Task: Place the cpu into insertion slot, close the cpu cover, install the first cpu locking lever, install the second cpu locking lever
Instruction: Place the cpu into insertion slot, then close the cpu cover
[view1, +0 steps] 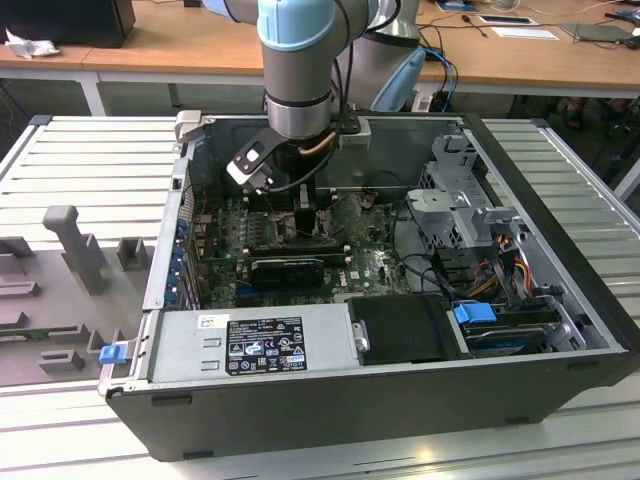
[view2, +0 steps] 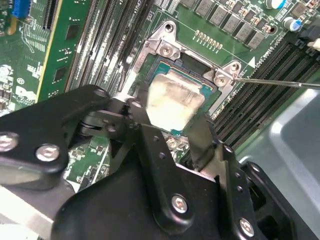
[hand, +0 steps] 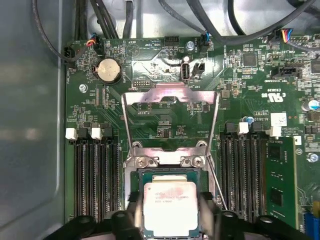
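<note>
The tool is open and starting to close on two opposite edges of the cpu, which sits squarely in the insertion slot (the cpu cover lies swung open beyond it)

Open computer case, coin battery

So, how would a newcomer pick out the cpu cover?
Inside the open computer case, find the green motherboard and the pale cpu between black memory slots. The cpu cover is the silvery frame standing open beside it; board shows through its window.
</note>
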